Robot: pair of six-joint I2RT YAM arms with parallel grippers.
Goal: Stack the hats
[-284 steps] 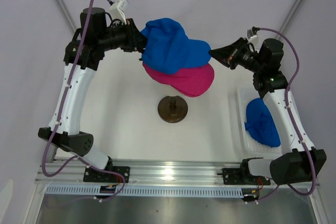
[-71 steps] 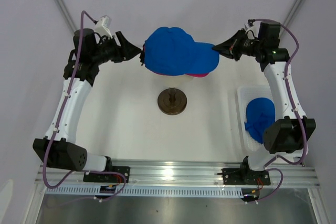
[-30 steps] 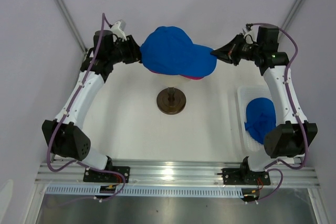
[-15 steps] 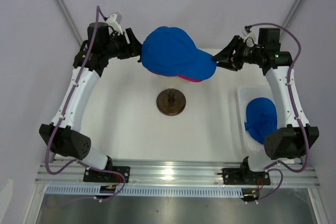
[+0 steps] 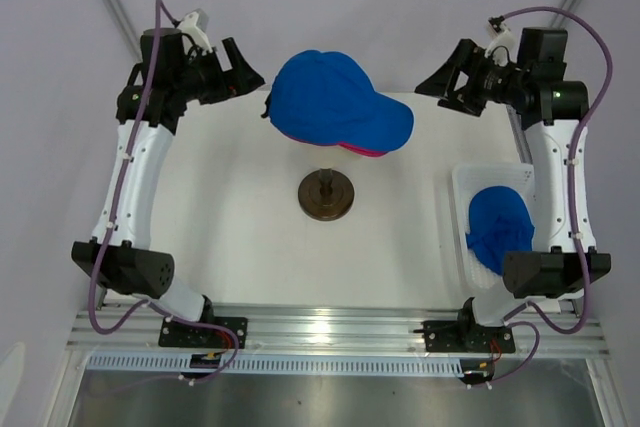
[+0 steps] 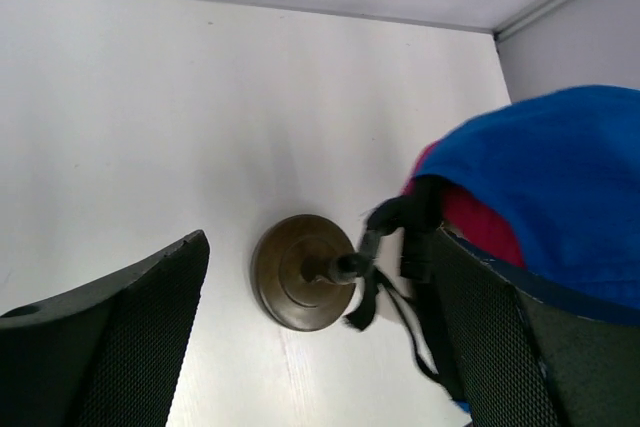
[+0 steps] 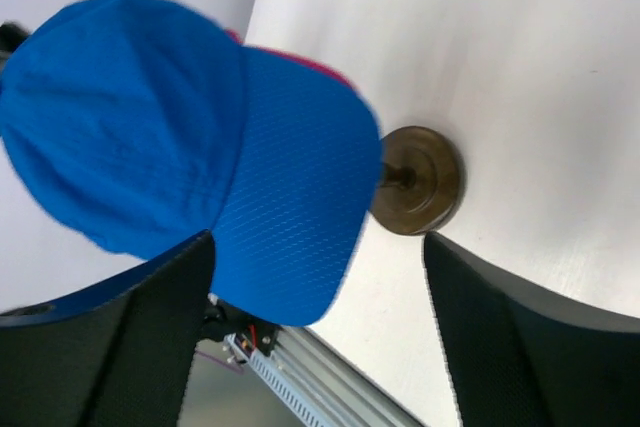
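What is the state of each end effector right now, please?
Left end effector: open, holding nothing.
Right end effector: open, holding nothing.

A royal blue baseball cap (image 5: 325, 97) sits crown-up over a magenta-pink cap (image 5: 366, 150) and covers it almost wholly. Only a pink sliver shows under the blue brim. Both curved brims point to the right. A second blue cap (image 5: 497, 229) lies crumpled in the white tray (image 5: 462, 187) at the right, well apart from the pair.
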